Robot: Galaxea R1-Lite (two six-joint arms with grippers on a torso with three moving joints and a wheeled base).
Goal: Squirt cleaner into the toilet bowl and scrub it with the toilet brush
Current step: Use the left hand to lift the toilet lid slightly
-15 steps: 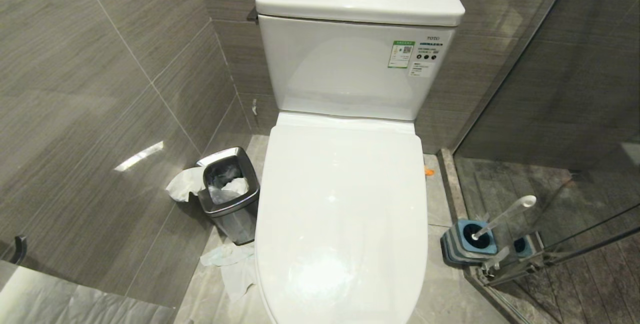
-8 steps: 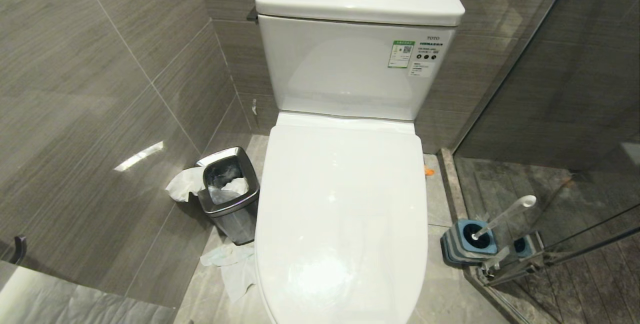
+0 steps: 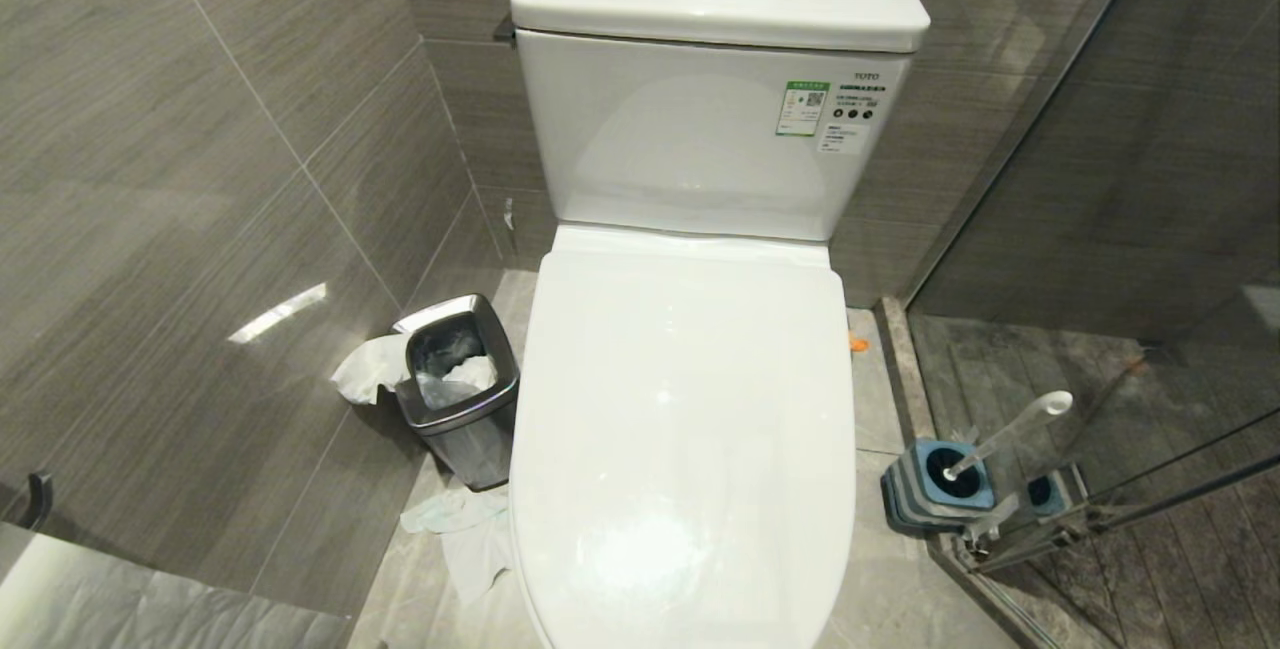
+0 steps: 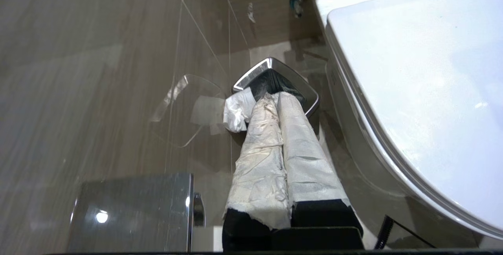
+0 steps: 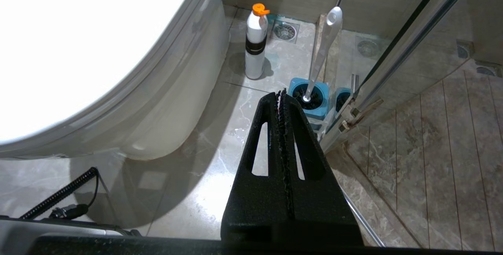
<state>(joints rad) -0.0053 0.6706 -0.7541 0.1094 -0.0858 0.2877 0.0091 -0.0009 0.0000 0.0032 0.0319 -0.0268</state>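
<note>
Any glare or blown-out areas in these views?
Head view: soft glare patch on the toilet lid, streak on the left wall tile. Right wrist view: lid fully blown out. Left wrist view: bright spot on the chrome fitting.

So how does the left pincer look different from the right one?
The left pincer has fingers wrapped in whitish, stained tape, while the right pincer has bare black fingers with slots. The left points toward the steel waste bin beside the toilet; the right points toward the toilet brush in its blue holder. Both are shut and empty, held up in front of the toilet.
</note>
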